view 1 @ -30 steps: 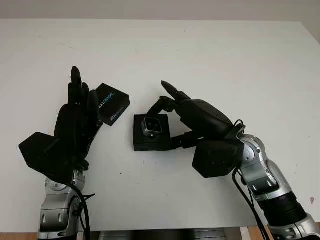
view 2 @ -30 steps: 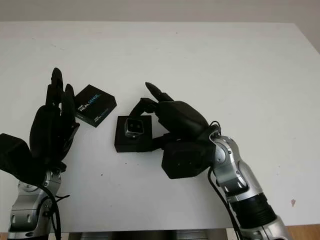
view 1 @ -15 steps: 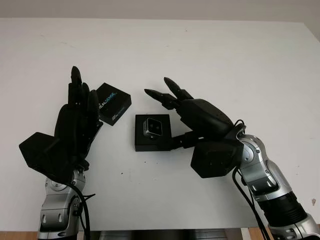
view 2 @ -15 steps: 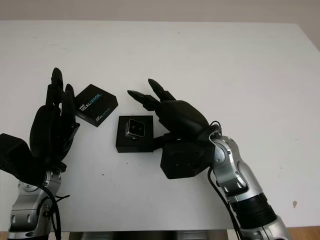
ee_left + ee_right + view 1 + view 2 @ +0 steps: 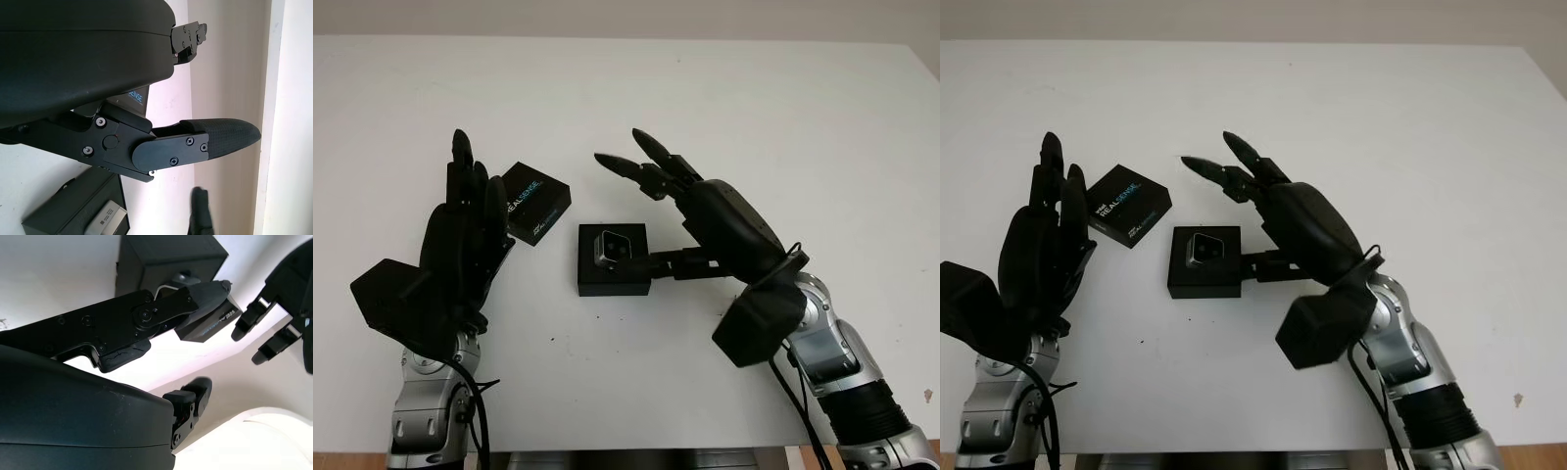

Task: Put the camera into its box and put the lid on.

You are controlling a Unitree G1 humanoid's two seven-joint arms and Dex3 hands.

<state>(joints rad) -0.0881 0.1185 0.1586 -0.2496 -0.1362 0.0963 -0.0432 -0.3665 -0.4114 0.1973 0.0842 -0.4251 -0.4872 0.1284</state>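
The camera [image 5: 612, 249] sits inside its box [image 5: 613, 277], a small black tray on the white table [image 5: 783, 127], with its silver-framed lens face turned toward the head cameras. The right hand [image 5: 705, 211] is open and holds nothing: two fingers [image 5: 625, 166] reach out above and beyond the far edge of the box, apart from it, while the thumb [image 5: 680, 260] reaches over the box from its right side, above the table (whether it touches the wall cannot be told). The camera lies between that thumb and those raised fingers, lower than the fingers.

The lid [image 5: 534, 203], a black square with printed lettering, lies on the table just beside the left hand's [image 5: 460, 240] fingertips [image 5: 495, 188], on their right, and near the box's far left corner without touching it. The left hand is open too, upright, gripping nothing.
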